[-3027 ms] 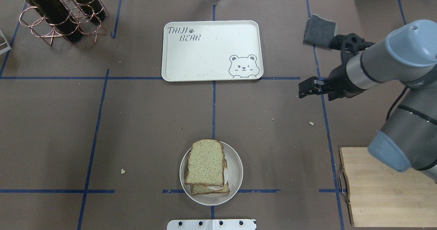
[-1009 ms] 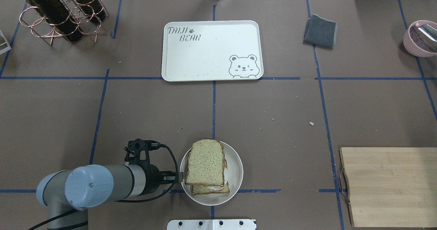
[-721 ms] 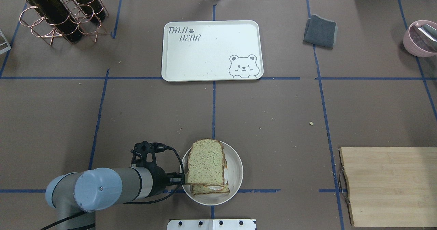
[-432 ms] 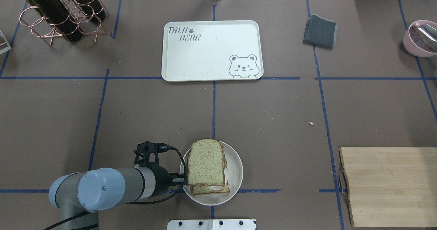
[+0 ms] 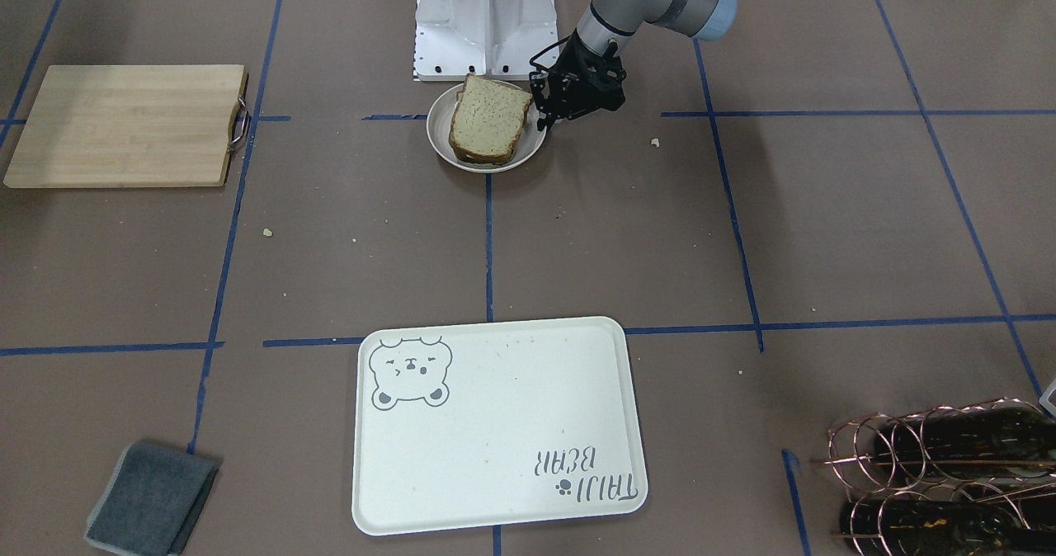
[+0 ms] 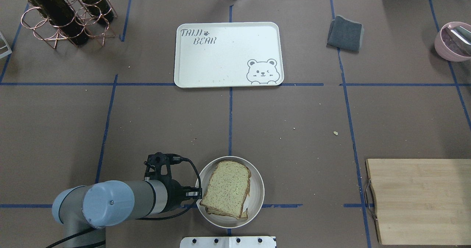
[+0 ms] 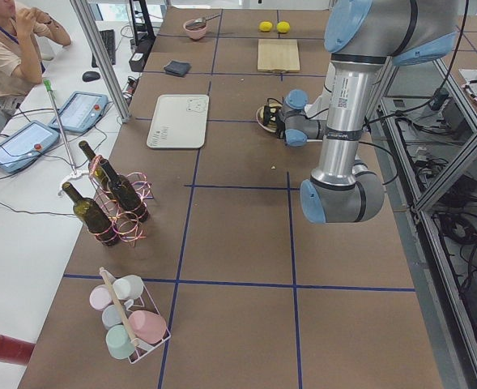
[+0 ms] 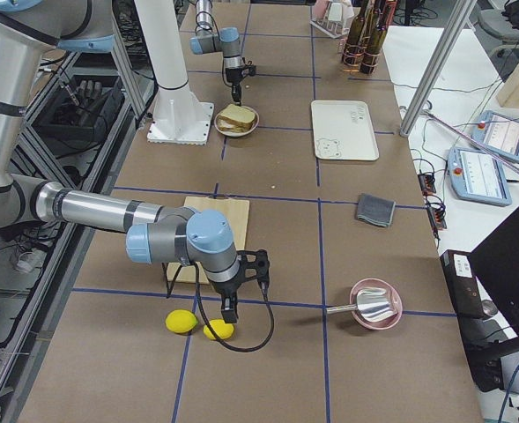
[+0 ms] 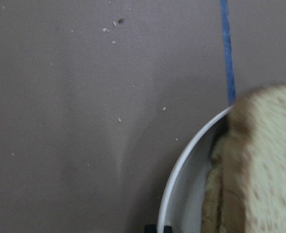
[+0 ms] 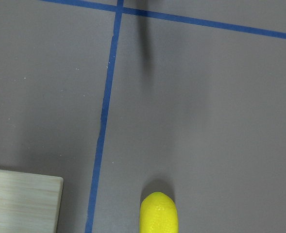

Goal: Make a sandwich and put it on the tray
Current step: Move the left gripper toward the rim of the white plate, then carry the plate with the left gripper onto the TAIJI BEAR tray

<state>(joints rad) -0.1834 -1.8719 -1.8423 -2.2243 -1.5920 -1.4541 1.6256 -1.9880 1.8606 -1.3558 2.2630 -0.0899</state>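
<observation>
The sandwich (image 6: 226, 189), two bread slices stacked askew, lies on a small round off-white plate (image 6: 257, 189) near the robot's base; the egg is hidden. It also shows in the front view (image 5: 487, 119) and the left wrist view (image 9: 269, 165). My left gripper (image 6: 197, 194) is low at the plate's left rim (image 9: 181, 170), its fingertips close together on the rim. The cream bear tray (image 6: 228, 55) lies empty at the far middle of the table. My right gripper (image 8: 228, 308) hangs over two lemons past the cutting board; I cannot tell if it is open.
A wooden cutting board (image 6: 415, 200) lies at the near right. A grey cloth (image 6: 345, 34) and a pink bowl (image 6: 452, 42) are at the far right. A bottle rack (image 6: 66, 16) stands far left. A lemon (image 10: 158, 212) lies under the right wrist.
The right arm left the overhead view and the left arm came in to the plate's left rim. Just now the plate shifted slightly right and nearer the base, and the top slice turned.
</observation>
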